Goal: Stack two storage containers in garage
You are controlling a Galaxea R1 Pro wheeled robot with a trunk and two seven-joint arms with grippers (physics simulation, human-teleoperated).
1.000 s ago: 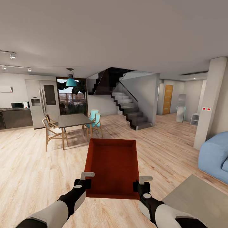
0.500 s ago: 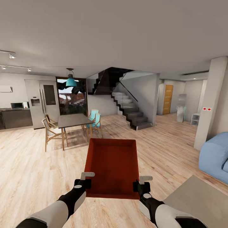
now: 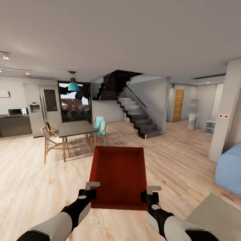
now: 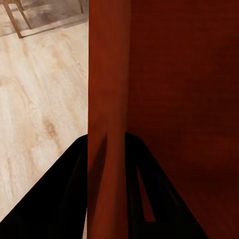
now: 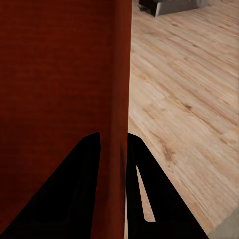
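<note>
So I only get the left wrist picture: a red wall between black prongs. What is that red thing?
Observer: An open, empty storage container, carried in front of the robot above the wood floor.
Operator: Is just one arm holding it?
Observer: No. The right claw pinches the opposite side wall, just as the left claw pinches its side.
Operator: What's ahead?
Observer: A dining table ahead on the left, with a staircase beyond it.

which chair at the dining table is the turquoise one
The turquoise chair stands at the dining table's far right corner, towards the stairs; the wooden-framed chairs stand at its left side.
</note>
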